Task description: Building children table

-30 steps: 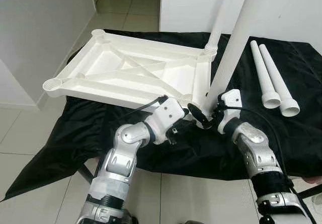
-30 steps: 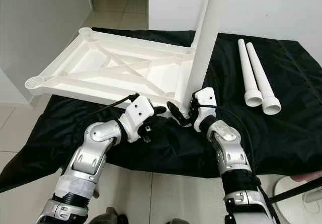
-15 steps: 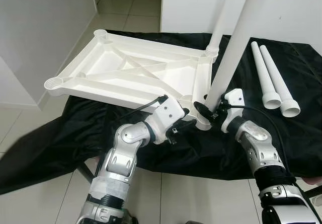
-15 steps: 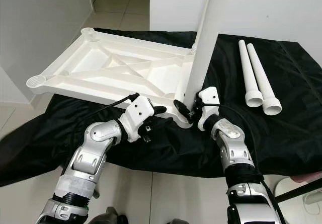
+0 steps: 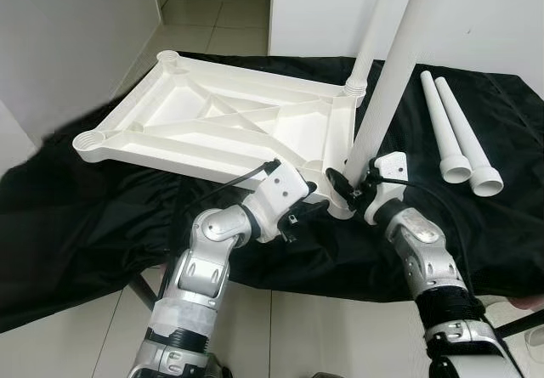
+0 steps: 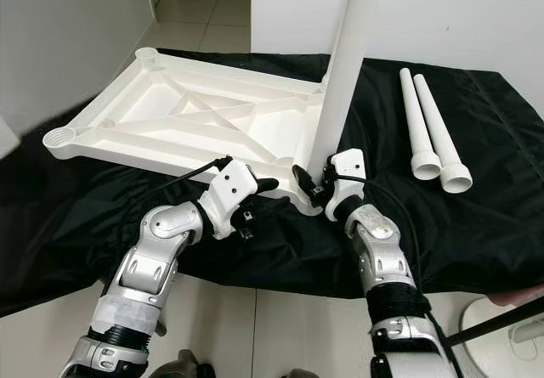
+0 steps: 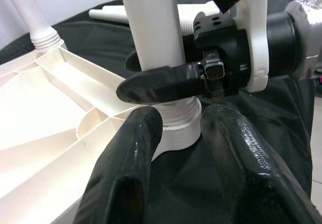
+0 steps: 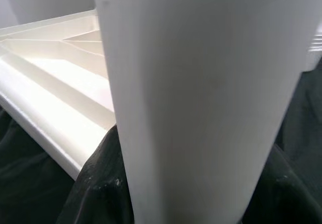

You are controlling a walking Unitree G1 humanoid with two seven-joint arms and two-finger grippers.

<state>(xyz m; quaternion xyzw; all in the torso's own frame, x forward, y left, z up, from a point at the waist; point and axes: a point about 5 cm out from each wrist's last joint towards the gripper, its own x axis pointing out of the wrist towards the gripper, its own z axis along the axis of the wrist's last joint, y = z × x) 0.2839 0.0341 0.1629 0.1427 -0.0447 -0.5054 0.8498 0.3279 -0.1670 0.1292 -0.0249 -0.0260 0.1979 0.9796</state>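
The table top [image 5: 229,123], a white ribbed plastic panel, lies upside down on a black cloth [image 5: 76,217], just ahead of both hands. The right hand [image 5: 351,184] is clenched round a smooth white leg [image 5: 387,81] standing upright in the near corner socket. The left hand [image 7: 176,128] sits parted, its fingers either side of that socket. Two loose legs [image 5: 459,136] lie well right of the right hand.

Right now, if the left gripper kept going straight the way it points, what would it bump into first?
Most likely the right gripper's finger, where it lies in front of the near leg. The left gripper points right at it, with the leg just beyond.
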